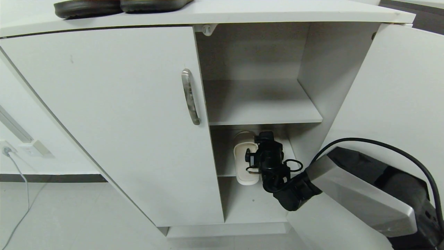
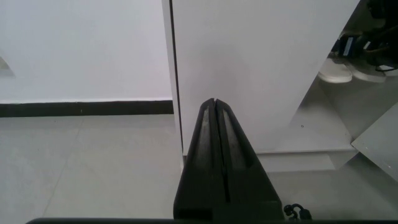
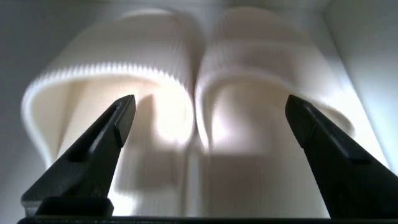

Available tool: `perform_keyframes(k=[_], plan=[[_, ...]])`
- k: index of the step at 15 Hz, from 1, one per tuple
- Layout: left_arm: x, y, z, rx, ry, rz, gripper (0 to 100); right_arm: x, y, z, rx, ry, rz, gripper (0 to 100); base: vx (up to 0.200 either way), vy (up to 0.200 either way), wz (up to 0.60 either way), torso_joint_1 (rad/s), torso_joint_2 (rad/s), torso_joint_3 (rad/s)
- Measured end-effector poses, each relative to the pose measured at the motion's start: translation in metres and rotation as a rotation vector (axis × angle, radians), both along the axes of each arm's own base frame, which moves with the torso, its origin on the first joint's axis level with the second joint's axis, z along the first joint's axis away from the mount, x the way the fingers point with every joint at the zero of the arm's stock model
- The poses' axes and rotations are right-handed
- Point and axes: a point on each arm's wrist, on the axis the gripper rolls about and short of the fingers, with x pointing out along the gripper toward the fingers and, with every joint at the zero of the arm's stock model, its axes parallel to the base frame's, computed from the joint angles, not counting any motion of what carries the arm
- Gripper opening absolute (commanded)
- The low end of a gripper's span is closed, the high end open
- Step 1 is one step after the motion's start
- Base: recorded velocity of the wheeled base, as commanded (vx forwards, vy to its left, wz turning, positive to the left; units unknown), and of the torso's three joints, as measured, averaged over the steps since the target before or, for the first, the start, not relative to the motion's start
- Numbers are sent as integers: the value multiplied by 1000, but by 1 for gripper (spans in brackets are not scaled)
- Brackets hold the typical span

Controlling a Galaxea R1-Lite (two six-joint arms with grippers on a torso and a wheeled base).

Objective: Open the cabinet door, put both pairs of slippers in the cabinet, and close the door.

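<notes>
The right-hand cabinet door [image 1: 399, 104] stands open and the white slippers [image 1: 244, 166] already sit side by side on the lower shelf [image 1: 225, 172] inside, toes far in. They look soft and ribbed across the strap. The right claw [image 3: 210, 104] is spread wide just in front of them, gripping nothing, so that pair seems delivered. The dark slippers [image 1: 118, 6] lie on the cabinet top [image 1: 277, 14], far left, not yet stowed; the door is then left to close. The left claw [image 2: 214, 107], pressed together, hangs low near the floor by the closed left door [image 1: 104, 121].

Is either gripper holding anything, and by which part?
Nothing is held. The right gripper is open by the white slippers in the cabinet; the left gripper is shut, empty.
</notes>
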Motion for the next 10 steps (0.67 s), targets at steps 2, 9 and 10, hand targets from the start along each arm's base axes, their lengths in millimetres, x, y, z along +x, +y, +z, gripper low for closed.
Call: perform_keyframes(k=[2,9,10], plan=[[0,0,0,0,0,0,0,-21,-3,3,-2,3,22,100,0,0,0,0,0,0],[0,0,0,1,0,-3,0,-88,-19,15,5,-3,91,100,0,0,0,0,0,0],[0,0,0,1,0,-3,0,-90,-20,17,5,-3,92,100,0,0,0,0,0,0]])
